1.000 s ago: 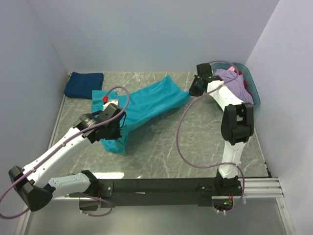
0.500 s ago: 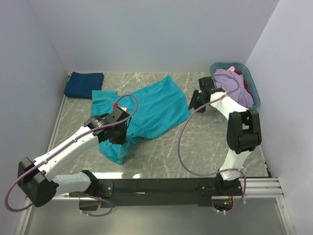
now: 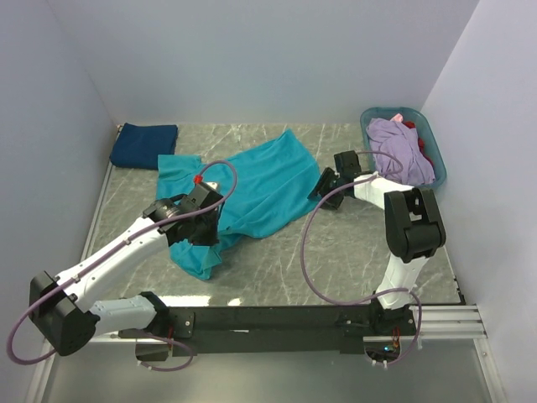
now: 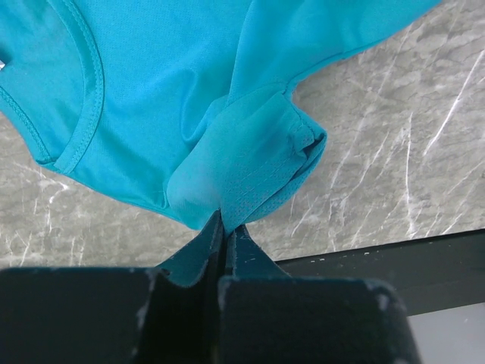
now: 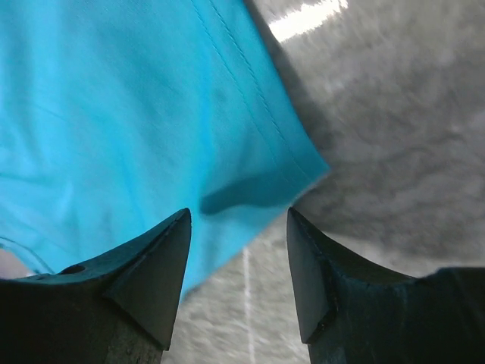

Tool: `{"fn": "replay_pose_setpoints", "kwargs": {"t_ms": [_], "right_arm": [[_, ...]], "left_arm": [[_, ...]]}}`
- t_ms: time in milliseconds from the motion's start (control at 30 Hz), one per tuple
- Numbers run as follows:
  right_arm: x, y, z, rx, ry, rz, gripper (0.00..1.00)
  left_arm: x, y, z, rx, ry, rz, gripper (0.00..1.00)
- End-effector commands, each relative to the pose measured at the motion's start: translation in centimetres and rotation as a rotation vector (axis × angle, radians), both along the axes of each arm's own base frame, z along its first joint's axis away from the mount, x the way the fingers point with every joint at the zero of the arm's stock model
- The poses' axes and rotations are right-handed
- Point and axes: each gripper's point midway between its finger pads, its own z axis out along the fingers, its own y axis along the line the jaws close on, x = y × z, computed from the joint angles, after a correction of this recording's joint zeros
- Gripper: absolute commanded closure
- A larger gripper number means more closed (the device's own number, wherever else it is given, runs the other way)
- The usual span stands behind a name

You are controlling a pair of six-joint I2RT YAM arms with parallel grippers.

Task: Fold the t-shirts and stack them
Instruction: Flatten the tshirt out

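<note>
Teal t-shirt [image 3: 264, 180] lies spread on the table [image 3: 352, 252], rumpled at its near-left end. Left claw [image 4: 225, 221] clamped tight on a fold of its sleeve. Right claw [image 5: 238, 220] stands open, holding nothing, just above the shirt's right hem corner

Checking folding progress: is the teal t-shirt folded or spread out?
Spread out: the teal t-shirt lies mostly flat, one bunched edge pinched in the left gripper.
</note>
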Motion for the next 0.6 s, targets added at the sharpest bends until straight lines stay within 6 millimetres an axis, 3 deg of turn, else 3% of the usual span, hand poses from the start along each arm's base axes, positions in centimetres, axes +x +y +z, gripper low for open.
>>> {"fn": "replay_pose_setpoints", "kwargs": {"t_ms": [0,67,167,200,300,367,433,533,567], "right_arm": [[2.1,1.0,-0.1,0.041,-0.042,-0.066,0.40],[2.5,1.4,-0.9,0.045,-0.025,-0.075,0.42],[2.9,1.0,-1.4,0.022,-0.019,-0.091,0.63],[2.8,0.5,-1.5,-0.013,-0.015,-0.101,0.82],[2.6,-1.2,0.6,-0.108,-0.038,-0.088,1.00],[2.9,-3.1,3.4,-0.219,-0.100,-0.088,1.00],[1.8,-5.2,5.5,-0.326,-0.112,-0.073,1.00],[0.6,-6.7,7.4,-0.427,-0.088,-0.026,1.00],[1.3,-6.8,8.6,-0.441,-0.108,-0.021,1.00]], "left_arm": [[0.4,0.0,1.0,-0.030,-0.046,0.018,0.99],[0.3,0.1,0.9,-0.029,-0.045,0.020,0.99],[0.2,0.2,0.8,-0.028,-0.046,0.024,0.99],[0.2,0.3,0.8,-0.027,-0.048,0.027,0.99],[0.0,0.5,1.0,-0.026,-0.050,0.025,0.99],[-0.2,0.6,1.2,-0.029,-0.048,0.020,0.99],[-0.5,0.3,1.2,-0.043,-0.031,0.008,0.99],[-1.3,-0.5,1.4,-0.082,-0.001,-0.026,0.99],[-1.4,-0.6,1.6,-0.096,-0.005,-0.033,0.99]]}}
